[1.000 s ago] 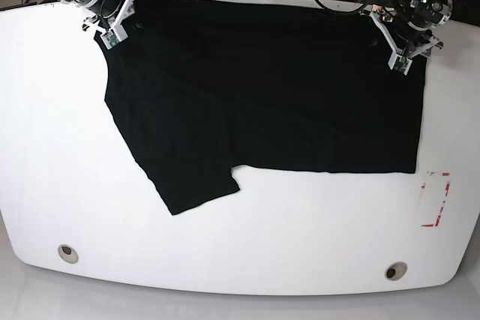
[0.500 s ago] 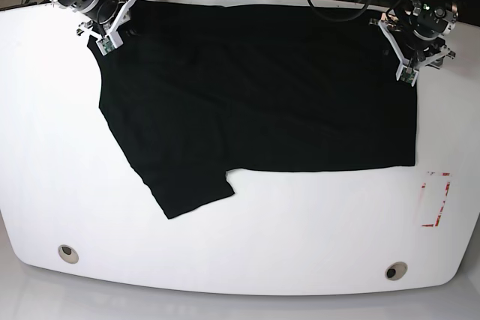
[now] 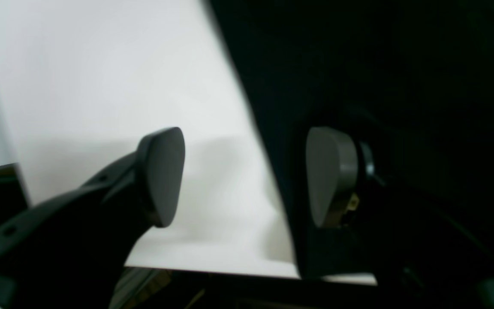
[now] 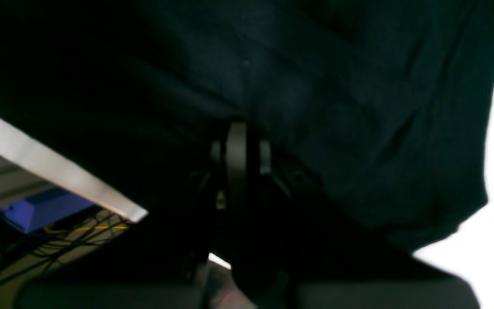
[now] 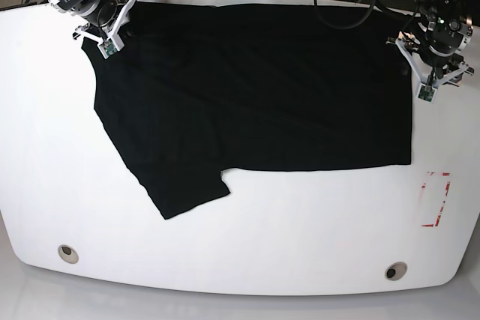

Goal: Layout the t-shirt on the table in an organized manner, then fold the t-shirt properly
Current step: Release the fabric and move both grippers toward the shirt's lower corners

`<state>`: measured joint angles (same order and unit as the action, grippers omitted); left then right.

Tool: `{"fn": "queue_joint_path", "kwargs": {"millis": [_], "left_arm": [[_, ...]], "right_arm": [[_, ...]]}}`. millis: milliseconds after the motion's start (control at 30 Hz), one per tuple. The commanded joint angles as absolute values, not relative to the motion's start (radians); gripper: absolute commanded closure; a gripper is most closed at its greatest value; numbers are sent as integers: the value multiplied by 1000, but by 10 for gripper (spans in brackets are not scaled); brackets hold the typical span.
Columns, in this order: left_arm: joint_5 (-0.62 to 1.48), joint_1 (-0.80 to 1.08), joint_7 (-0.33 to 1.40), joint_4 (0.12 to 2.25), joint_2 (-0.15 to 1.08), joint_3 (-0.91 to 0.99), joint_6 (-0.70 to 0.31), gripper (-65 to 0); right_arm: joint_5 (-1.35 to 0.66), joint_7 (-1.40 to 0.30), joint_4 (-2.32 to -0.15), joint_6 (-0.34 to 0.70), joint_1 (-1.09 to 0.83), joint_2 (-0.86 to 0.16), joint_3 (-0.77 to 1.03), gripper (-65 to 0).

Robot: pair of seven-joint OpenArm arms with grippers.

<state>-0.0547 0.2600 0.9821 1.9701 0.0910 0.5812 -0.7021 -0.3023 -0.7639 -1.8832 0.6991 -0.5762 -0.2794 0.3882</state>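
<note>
- Base view shows the t-shirt [image 5: 255, 88] spread flat and plain black side up on the table [image 5: 247, 245], its upper edge running along the table's far edge, one sleeve sticking out toward the near-left from the body.
- Near of the t-shirt's lower hem lies a wide band of bare white tabletop, reaching to the two round grommets [image 5: 68, 252] and the red dashed mark [image 5: 436, 200] (that mark sits just off the hem's right corner, not touched by cloth).
- To the left of the t-shirt there is broad bare table too; to its right only a narrow strip before the table's curved rim.
- The right gripper [image 5: 111, 31] sits at the t-shirt's far-left corner, jaws pressed together on the cloth; the right wrist view shows dark fabric bunched around the closed fingers [image 4: 236, 163].
- The left gripper [image 5: 425, 84] stands at the t-shirt's right edge with jaws spread wide and nothing between them; in the left wrist view one pad [image 3: 163, 171] is over white table and the other [image 3: 328, 171] over the cloth's edge.
- Hard to make out: both wrist views are blurred, and in the left one the cloth is so dark that folds near the fingers are unreadable. No graphic shows anywhere on the cloth.
- Cables and arm bases beyond the table's far edge are cut off by the frame.
</note>
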Motion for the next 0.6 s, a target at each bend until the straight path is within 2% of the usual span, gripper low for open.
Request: {"fn": "queue_joint_path", "kwargs": {"millis": [0,100,200,400,467,567], "left_arm": [[-53,211,980,1991,128,593,-698,-417],[-53,170,983,1986,148,604,-698,-417],[-53,125,983,1985,159,622,-698,-417],[-59,18,984,1983,165,625,-698,-417],[-62,-7,984,1982,165,616,-698,-417],[-62,-35,984,1982,163,593,-698,-417]], "right_arm": [[-311,-746,-1920,698,-576,-269,398,-35],[-311,-748,-1937,698,-570,-262,398,-36],[-311,-753,-1951,698,-559,-254,398,-81],[-309,-791,-1952,698,-518,-214,401,-285],[-306,-792,-1952,698,-507,-199,410,-325],[-308,-792,-1952,698,-501,-186,426,-339]]}}
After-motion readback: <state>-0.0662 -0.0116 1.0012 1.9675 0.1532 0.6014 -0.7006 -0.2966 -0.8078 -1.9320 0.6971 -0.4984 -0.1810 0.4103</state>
